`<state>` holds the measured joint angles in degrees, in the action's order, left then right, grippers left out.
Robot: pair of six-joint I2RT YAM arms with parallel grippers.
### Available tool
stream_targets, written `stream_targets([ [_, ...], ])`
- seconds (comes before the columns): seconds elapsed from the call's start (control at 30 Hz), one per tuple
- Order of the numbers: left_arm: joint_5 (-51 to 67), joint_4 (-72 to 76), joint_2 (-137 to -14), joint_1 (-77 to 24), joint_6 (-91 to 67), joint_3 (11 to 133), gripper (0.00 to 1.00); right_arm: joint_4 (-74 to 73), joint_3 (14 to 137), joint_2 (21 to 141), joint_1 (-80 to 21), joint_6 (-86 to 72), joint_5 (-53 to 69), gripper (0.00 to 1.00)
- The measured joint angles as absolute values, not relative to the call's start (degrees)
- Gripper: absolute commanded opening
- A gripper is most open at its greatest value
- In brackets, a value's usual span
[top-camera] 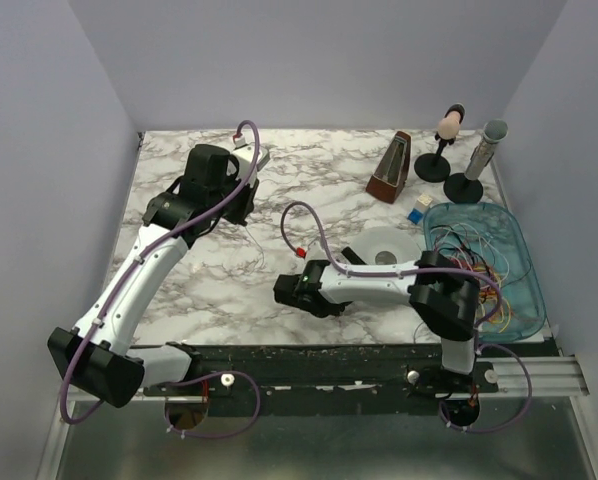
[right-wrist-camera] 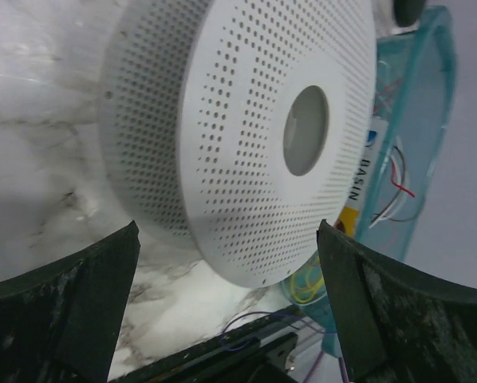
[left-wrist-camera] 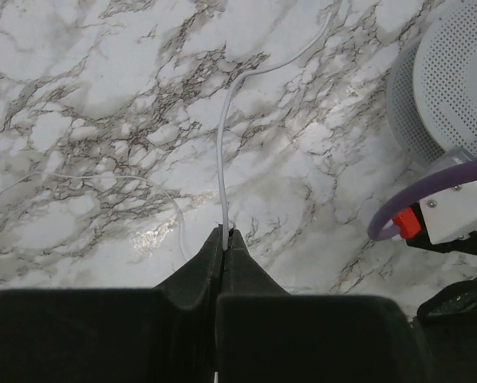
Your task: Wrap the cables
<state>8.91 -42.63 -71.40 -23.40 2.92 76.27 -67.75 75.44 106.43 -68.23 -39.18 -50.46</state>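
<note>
The cables (top-camera: 479, 262), a loose tangle of coloured, thread-thin wires, lie in the teal basin (top-camera: 479, 213). The basin sits beyond the perforated white disc (right-wrist-camera: 222, 120), which fills the space ahead of the right tool (right-wrist-camera: 229, 227). That tool gapes wide and holds nothing, probably readied to steady the disc as a spool. The left tool (left-wrist-camera: 224, 235) is clamped on a thin white wire (left-wrist-camera: 222, 159) that trails ahead of it over the marble surface (left-wrist-camera: 103, 96), likely to keep it taut. Only the left wrist view shows this pinch plainly, and only the overhead view shows the whole tangle.
</note>
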Motion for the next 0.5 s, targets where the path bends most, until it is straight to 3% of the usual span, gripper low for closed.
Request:
stream_targets([
  [0.13,9.0,-42.5,-71.4,-23.2,2.9,76.4,0.00,-72.6,74.6,112.0,-68.3,-42.7,-57.1,0.95],
  [0.17,9.0,-42.5,-71.4,-23.2,2.9,76.4,0.00,-73.3,74.5,112.1,-68.3,-42.6,-58.2,0.90],
  [0.23,9.1,-42.5,-71.4,-23.2,2.9,76.4,0.00,-74.2,74.5,112.1,-68.2,-42.7,-60.2,0.69],
  [0.27,9.1,-42.5,-71.4,-23.2,2.9,76.4,0.00,-74.6,74.5,112.3,-68.2,-42.7,-61.0,0.64],
  [0.37,9.3,-42.5,-71.4,-23.2,2.9,76.4,0.00,-74.9,74.5,113.7,-67.8,-42.8,-62.5,0.60],
  [0.5,9.5,-42.5,-71.4,-23.1,2.9,76.6,0.00,-74.3,73.1,115.5,-67.4,-41.8,-63.4,0.36],
])
